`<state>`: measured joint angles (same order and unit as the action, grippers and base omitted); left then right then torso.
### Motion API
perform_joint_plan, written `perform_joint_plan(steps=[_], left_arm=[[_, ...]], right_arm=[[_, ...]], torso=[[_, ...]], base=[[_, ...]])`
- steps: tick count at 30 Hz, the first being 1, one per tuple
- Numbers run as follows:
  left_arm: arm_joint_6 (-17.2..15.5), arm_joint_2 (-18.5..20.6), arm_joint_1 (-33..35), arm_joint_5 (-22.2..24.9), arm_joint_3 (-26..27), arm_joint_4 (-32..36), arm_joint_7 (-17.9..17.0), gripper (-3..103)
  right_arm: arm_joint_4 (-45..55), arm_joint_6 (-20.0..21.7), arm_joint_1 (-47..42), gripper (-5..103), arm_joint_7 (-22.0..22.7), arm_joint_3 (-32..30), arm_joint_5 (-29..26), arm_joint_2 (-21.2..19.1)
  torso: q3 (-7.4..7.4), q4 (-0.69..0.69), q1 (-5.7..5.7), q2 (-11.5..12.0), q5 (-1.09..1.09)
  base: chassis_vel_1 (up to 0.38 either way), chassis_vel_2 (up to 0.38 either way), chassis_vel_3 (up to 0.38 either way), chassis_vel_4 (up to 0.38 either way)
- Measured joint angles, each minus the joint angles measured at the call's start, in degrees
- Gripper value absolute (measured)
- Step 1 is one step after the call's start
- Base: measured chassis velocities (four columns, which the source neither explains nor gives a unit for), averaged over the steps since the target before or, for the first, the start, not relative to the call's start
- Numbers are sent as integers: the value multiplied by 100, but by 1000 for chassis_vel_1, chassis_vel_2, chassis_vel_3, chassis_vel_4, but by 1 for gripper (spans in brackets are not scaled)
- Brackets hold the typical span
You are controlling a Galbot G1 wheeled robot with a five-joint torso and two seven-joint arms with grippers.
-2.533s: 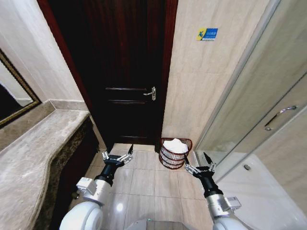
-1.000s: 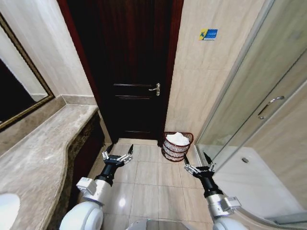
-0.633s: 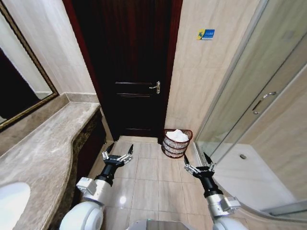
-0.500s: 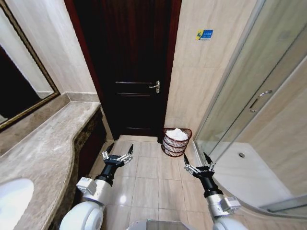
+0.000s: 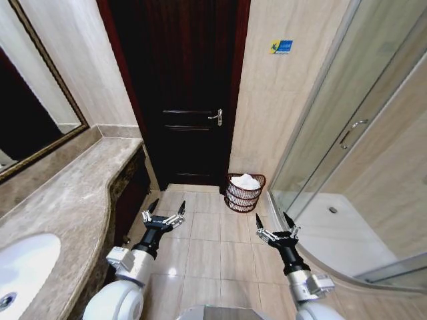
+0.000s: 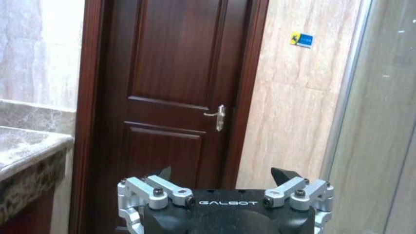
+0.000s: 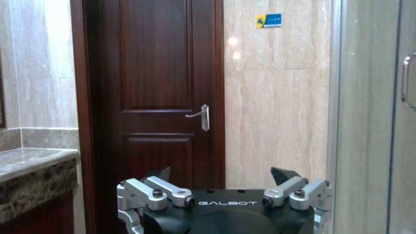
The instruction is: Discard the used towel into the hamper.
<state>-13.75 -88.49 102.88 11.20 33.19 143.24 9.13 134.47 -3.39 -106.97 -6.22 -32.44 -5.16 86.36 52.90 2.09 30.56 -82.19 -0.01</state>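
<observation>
The hamper [image 5: 244,193], a small round reddish-brown openwork basket, stands on the floor tiles in the corner between the door and the shower glass. A white towel [image 5: 246,181] lies heaped inside it, rising above the rim. My left gripper [image 5: 163,211] is held low over the floor, well short of the hamper and to its left, open and empty. My right gripper [image 5: 273,223] hangs at a similar height to the hamper's near right, also open with nothing in it. In the wrist views, the left gripper [image 6: 224,173] and the right gripper [image 7: 224,173] both face the door with fingers spread.
A dark wooden door [image 5: 180,100] with a lever handle [image 5: 215,117] is straight ahead. A marble counter [image 5: 63,210] with a white sink [image 5: 23,267] runs along the left under a mirror [image 5: 30,113]. A glass shower enclosure [image 5: 347,133] and its tray [image 5: 330,230] bound the right.
The whole picture has shifted, so the camera has moved: the hamper now looks smaller and farther, and the sink has come into view. Both arms keep the same pose, open.
</observation>
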Motion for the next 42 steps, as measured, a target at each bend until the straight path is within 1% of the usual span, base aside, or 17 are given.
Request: perform_joint_plan(steps=[4, 6, 42], left_arm=[[0, 0, 0, 0, 0, 0, 0, 100], [0, 0, 0, 0, 0, 0, 0, 100], [0, 0, 0, 0, 0, 0, 0, 100]], right_arm=[[0, 0, 0, 100, 0, 0, 0, 0], [0, 0, 0, 100, 0, 0, 0, 0], [0, 0, 0, 100, 0, 0, 0, 0]], torso=[[0, 1, 0, 0, -1], [0, 0, 0, 0, 2], [0, 1, 0, 0, 1]], base=[[128, -117, -133, 134], [117, -101, -132, 117], [115, -120, -124, 123]])
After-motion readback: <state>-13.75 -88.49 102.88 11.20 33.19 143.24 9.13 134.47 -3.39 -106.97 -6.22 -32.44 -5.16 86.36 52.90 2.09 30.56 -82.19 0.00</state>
